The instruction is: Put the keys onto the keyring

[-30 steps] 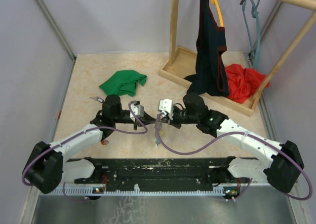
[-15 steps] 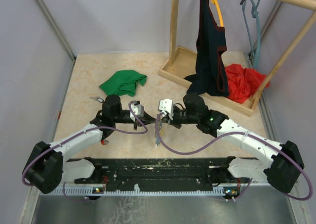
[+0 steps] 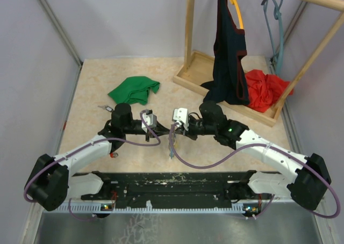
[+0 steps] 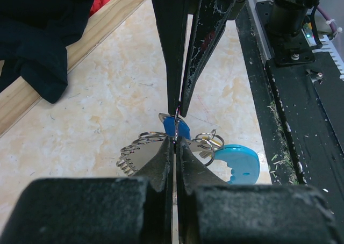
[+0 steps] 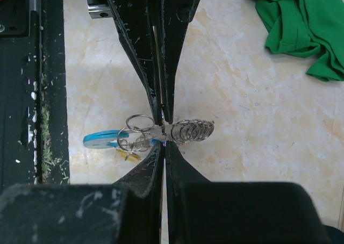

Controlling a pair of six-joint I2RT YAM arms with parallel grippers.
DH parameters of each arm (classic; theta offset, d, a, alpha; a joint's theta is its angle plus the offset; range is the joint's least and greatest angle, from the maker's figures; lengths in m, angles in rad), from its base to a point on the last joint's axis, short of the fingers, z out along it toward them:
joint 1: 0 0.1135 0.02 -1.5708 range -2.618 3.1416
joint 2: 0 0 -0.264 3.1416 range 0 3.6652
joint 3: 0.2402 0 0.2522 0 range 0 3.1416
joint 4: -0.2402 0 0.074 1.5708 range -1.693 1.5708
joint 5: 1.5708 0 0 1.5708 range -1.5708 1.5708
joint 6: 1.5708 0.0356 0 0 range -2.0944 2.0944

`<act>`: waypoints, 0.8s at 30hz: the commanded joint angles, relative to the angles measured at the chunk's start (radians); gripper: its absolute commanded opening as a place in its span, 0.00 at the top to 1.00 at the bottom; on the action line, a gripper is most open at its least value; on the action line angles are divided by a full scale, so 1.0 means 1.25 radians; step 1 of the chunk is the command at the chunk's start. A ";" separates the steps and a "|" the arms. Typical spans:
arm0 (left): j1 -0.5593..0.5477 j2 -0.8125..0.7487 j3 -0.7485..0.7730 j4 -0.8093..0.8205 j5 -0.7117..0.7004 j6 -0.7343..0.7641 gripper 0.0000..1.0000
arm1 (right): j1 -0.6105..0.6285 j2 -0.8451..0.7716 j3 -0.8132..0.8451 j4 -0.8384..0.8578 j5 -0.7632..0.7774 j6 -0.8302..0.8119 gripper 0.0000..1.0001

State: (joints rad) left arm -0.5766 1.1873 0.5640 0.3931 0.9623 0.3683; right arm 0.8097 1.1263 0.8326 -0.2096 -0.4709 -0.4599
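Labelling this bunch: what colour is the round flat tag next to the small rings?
Light blue. The tag shows best in the left wrist view.

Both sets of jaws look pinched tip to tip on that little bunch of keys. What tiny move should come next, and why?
Probably a slight twist of the right gripper, working the blue key onto the rings. It and the left gripper are shut tip to tip, seemingly both on the rings, so only a tiny turn fits.
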 commanded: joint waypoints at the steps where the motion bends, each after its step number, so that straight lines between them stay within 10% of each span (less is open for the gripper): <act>1: -0.004 -0.011 0.002 0.033 0.018 0.013 1.00 | 0.006 -0.016 0.043 0.030 -0.034 0.010 1.00; 24: -0.004 -0.017 -0.001 0.030 0.010 0.020 1.00 | 0.006 -0.035 0.032 0.003 -0.013 0.016 1.00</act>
State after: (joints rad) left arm -0.5766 1.1873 0.5640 0.3931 0.9615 0.3790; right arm 0.8097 1.1122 0.8333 -0.2173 -0.4721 -0.4484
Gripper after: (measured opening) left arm 0.012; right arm 0.008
